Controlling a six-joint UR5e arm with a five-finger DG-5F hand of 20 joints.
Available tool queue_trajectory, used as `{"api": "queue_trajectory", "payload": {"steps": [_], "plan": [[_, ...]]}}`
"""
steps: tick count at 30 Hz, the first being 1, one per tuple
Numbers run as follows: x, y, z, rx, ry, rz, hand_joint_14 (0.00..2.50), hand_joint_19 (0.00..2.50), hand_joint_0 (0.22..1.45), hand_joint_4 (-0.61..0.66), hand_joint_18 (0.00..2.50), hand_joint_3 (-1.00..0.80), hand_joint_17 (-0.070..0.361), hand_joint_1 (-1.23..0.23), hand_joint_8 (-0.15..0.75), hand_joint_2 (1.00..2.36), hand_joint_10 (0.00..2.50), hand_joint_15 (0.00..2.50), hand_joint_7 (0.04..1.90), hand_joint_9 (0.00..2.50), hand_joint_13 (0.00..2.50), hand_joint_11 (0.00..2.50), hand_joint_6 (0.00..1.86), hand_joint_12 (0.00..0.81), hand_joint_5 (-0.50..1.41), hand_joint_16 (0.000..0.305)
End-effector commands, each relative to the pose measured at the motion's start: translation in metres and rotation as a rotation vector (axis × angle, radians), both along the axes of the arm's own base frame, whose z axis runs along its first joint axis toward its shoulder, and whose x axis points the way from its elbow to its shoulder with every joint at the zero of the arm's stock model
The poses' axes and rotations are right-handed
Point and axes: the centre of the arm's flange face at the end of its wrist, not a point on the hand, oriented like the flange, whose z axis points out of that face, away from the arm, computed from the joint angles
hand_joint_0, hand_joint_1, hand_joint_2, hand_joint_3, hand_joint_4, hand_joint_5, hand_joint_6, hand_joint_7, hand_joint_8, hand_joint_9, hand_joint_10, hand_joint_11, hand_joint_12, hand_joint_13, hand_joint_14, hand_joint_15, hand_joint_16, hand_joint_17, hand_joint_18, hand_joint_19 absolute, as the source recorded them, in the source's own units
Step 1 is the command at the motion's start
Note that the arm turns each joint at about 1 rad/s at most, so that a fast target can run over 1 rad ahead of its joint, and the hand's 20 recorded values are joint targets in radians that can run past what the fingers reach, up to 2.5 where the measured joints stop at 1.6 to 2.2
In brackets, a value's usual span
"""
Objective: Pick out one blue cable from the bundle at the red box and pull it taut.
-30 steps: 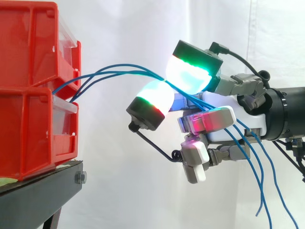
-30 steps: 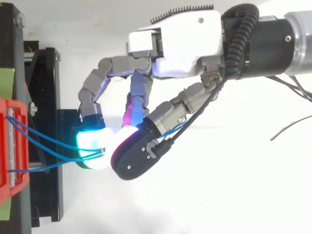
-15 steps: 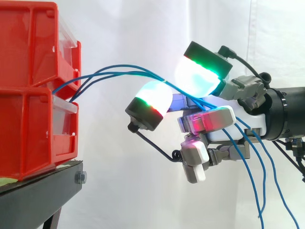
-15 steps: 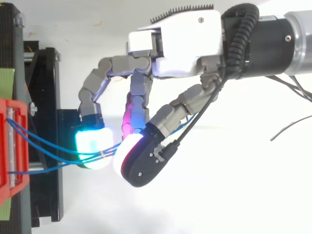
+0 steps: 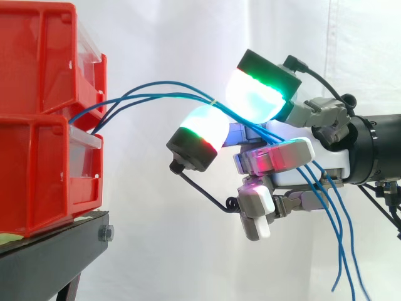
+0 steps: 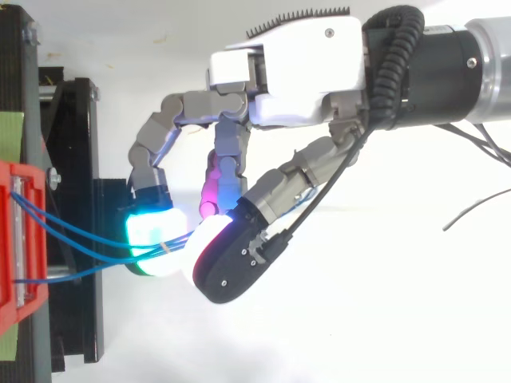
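**Side view.** Two red bins (image 5: pixel 44 113) are stacked at the left on the black counter (image 5: pixel 44 263), in front of the white curtain (image 5: pixel 156 238). The blue cables (image 5: pixel 200 95) come out of the gap between the bins. They rise in a loose arch to the right, so slack is clearly left in them. The hand (image 5: pixel 294 164) is brought in from the right at the height of that arch, presumably so the strands can be met in free air, well apart from the bins. Two glowing fingertips (image 5: pixel 255 95) are closed toward each other exactly where the strands converge. The cables are seen passing between these pads, but they are not yet judged to be pinched there. More than one strand appears to lie there, so a single cable is not yet judged to be separated. Past the fingertips the cables are led across the palm and left hanging down at the right. The remaining fingers are kept curled below, out of the way.

**Top view.** The red box (image 6: pixel 9 311) is seen at the left edge, with the cables (image 6: pixel 72 275) fanning out from it and converging to the right. The hand (image 6: pixel 303 72) is arched over them from the right. Its lit pads (image 6: pixel 150 235) are held slightly apart at the point where the strands meet. The cables sag in gentle curves, so the tautening pull is judged still to be made.
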Motion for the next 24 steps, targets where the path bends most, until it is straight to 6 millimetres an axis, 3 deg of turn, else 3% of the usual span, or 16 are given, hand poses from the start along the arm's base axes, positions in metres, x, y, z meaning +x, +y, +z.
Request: {"api": "queue_trajectory", "payload": {"steps": [1, 10, 17, 20, 24], "plan": [[0.0001, 0.0005, 0.0001, 0.0, 0.0, 0.001, 0.02, 0.59, 0.62, -0.08, 0.96, -0.26, 0.083, -0.86, 0.265, 1.02, 0.03, 0.48, 0.82, 1.55, 1.18, 0.78, 0.93, 0.331, -0.04, 0.037], [-0.0001, 0.0005, -0.0001, 0.0, 0.001, 0.001, 0.02, 0.56, 0.69, -0.04, 0.98, -0.23, 0.082, -0.93, 0.273, 1.02, 0.03, 0.48, 0.76, 1.5, 1.18, 0.79, 0.95, 0.332, -0.05, 0.036], [0.0001, 0.0005, 0.0001, 0.0, 0.0, 0.001, 0.02, 0.57, 0.77, -0.08, 0.95, -0.25, 0.079, -0.93, 0.271, 1.02, 0.03, 0.48, 0.83, 1.47, 1.17, 0.78, 0.96, 0.331, -0.06, 0.035], [-0.0001, 0.0005, -0.0001, 0.0, 0.001, 0.001, 0.02, 0.55, 0.72, -0.1, 0.97, -0.48, 0.079, -0.92, 0.272, 1.0, 0.03, 0.48, 0.8, 1.48, 1.17, 0.78, 0.96, 0.325, -0.06, 0.035], [0.0001, 0.0005, 0.0001, 0.0, 0.0, 0.001, 0.02, 0.57, 0.61, -0.06, 0.97, -0.5, 0.08, -0.86, 0.268, 1.0, 0.03, 0.48, 0.77, 1.51, 1.18, 0.78, 0.95, 0.326, -0.06, 0.036]]}}
